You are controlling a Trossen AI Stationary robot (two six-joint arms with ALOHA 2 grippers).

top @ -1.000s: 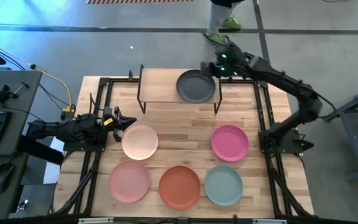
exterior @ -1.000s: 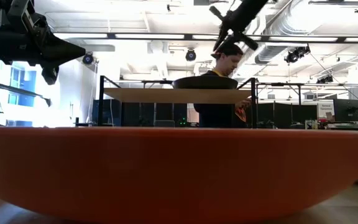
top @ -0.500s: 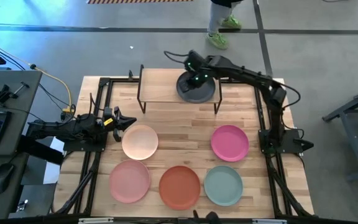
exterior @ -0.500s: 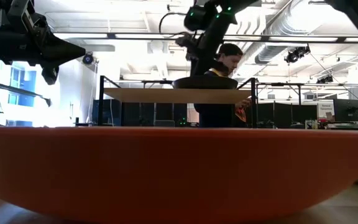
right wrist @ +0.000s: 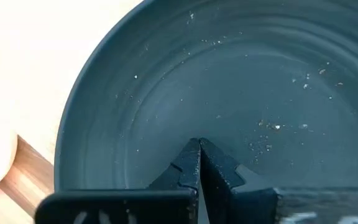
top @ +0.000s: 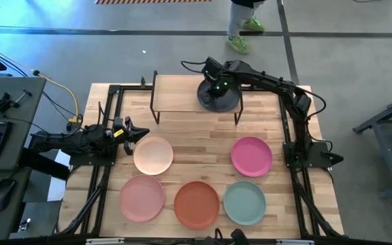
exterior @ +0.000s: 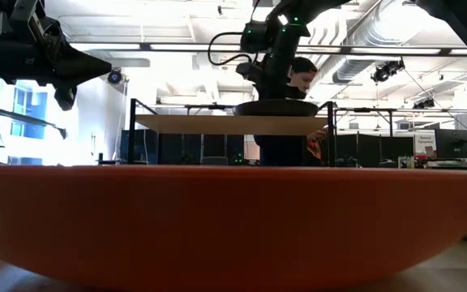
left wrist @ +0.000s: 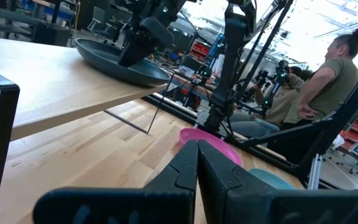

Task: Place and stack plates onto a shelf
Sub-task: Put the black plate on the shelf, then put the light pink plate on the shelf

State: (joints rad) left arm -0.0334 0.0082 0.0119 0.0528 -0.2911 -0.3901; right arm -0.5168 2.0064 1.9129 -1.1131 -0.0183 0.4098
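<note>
**Desk:** What has changed on your side?

**Me:** A second ago my right gripper [top: 216,88] was off the far right corner of the shelf [top: 175,92], clear of the grey plate [top: 227,103]. Now it is down inside that plate. The plate has slid a little toward the shelf's right edge since then.

**Desk:** Are you holding it?

**Me:** No. In the right wrist view the fingers are pressed together with nothing between them, and the tips sit over the plate's floor [right wrist: 247,81], on the side nearer the shelf's left. I read it as a nudge, not a grasp.

**Desk:** So where is the plate?

**Me:** It lies flat on the right half of the shelf, close to the right edge, and the left half is bare. I judge this as tidying the first plate into place so that others can be stacked on it.

**Desk:** What about the rest?

**Me:** Five plates are on the table [top: 209,129]. The cream [top: 153,154] one is toward the left edge and the magenta [top: 252,156] toward the right edge. The pink [top: 142,198], orange [top: 197,204] and teal [top: 244,203] ones lie along the near edge.

**Desk:** And the left arm?

**Me:** My left gripper [top: 139,131] waits at the left edge, just beside the cream plate. Its fingers are closed on nothing.
</note>
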